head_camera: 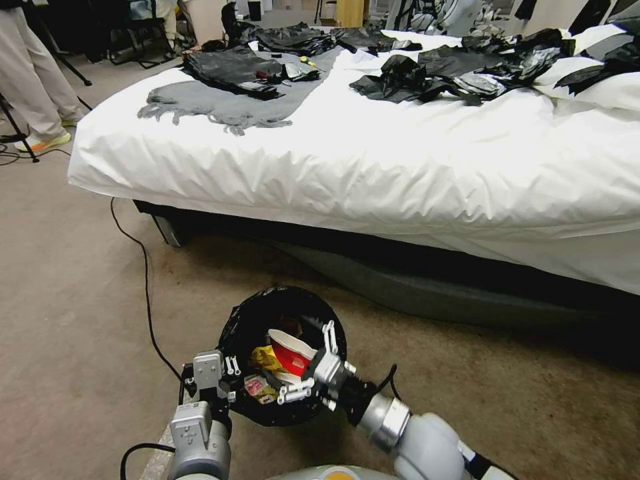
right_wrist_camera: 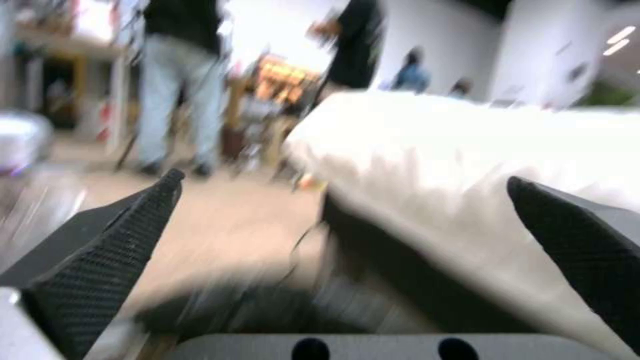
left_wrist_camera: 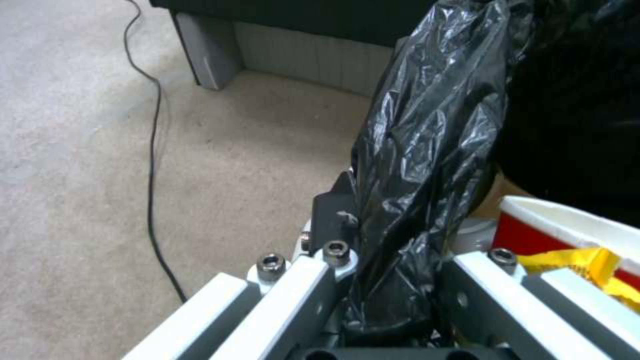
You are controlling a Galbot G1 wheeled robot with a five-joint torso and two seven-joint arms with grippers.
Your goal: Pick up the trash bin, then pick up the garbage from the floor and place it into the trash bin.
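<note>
While bed [head_camera: 400,153] fills upper frame, left gripper [head_camera: 230,373] clamps bin [head_camera: 267,313] rim at bottom centre; right gripper [head_camera: 313,363] spread wide, empty, over litter [head_camera: 290,357].

Count: one trash bin [head_camera: 283,313]; inside, one red-and-white cup [head_camera: 291,352], one yellow wrapper [head_camera: 265,359], one multicoloured wrapper [head_camera: 259,388] (partly hidden). Grippers: two. One bed [head_camera: 373,167], one floor cable [head_camera: 143,287].

Brown carpet [head_camera: 73,280] covers the floor. A bed [head_camera: 400,167] with a white cover fills the upper right of the frame, its dark base [head_camera: 427,280] below. A grey throw [head_camera: 220,107] and black bags [head_camera: 453,70] lie on top. A black cable [head_camera: 143,280] snakes across the carpet at left.
</note>
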